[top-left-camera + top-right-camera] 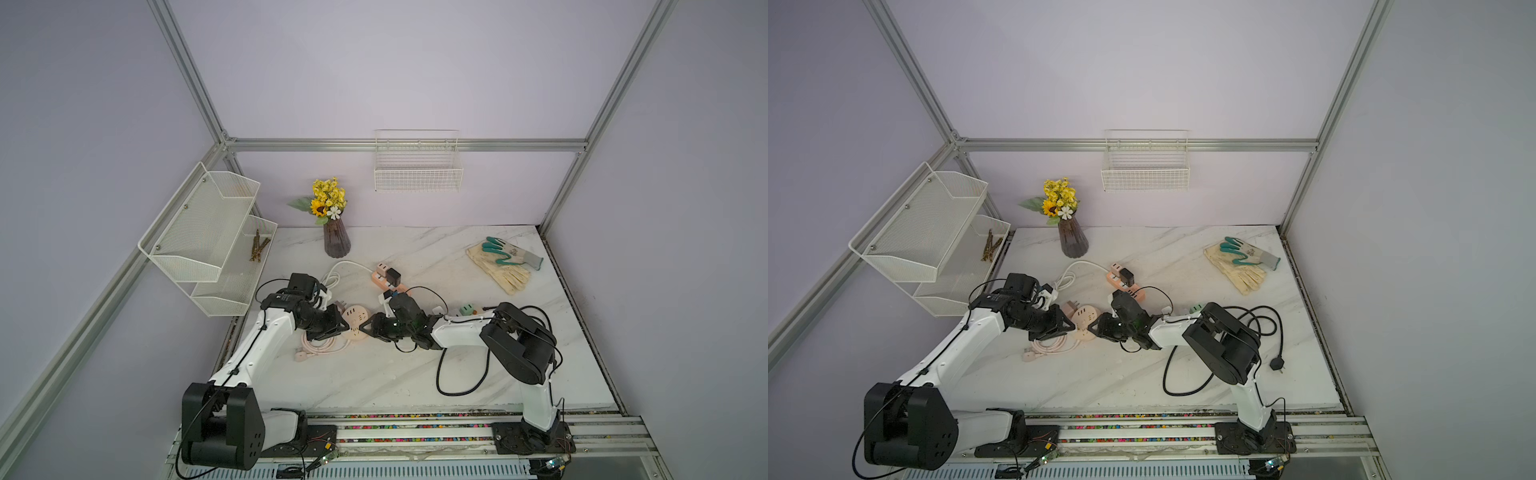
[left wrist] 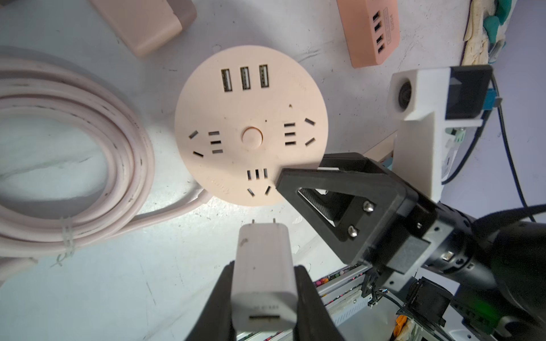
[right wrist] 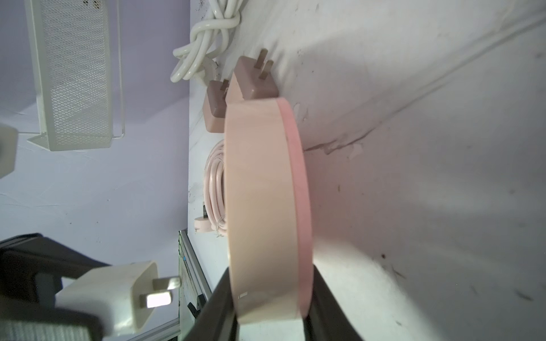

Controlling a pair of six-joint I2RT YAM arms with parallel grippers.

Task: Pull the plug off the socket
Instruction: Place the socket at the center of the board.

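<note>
**A:** What is everything on?

**B:** A marble counter [image 1: 415, 374], filling the lower middle of both top views. The two arms reach in from the bottom edge, and their tips almost meet just left of centre.

**A:** What sits between them?

**B:** The round pink socket [image 1: 354, 319], held up off the counter. Its coiled cord [image 1: 318, 344] lies just below and to the left.

**A:** And the right pincer?

**B:** The right pincer [image 1: 365, 326] is pinching the socket's rim. The right wrist view shows a finger [image 3: 218, 310] against each face.

**A:** The left one?

**B:** The left pincer [image 2: 264, 267] is pressed onto the white plug [image 2: 260, 245], with one finger on each side of its body.

**A:** Where is the plug, then?

**B:** It is out of the socket, just beside the rim and not touching it. Its prongs [image 3: 161, 296] are bare and point towards the socket.
</note>
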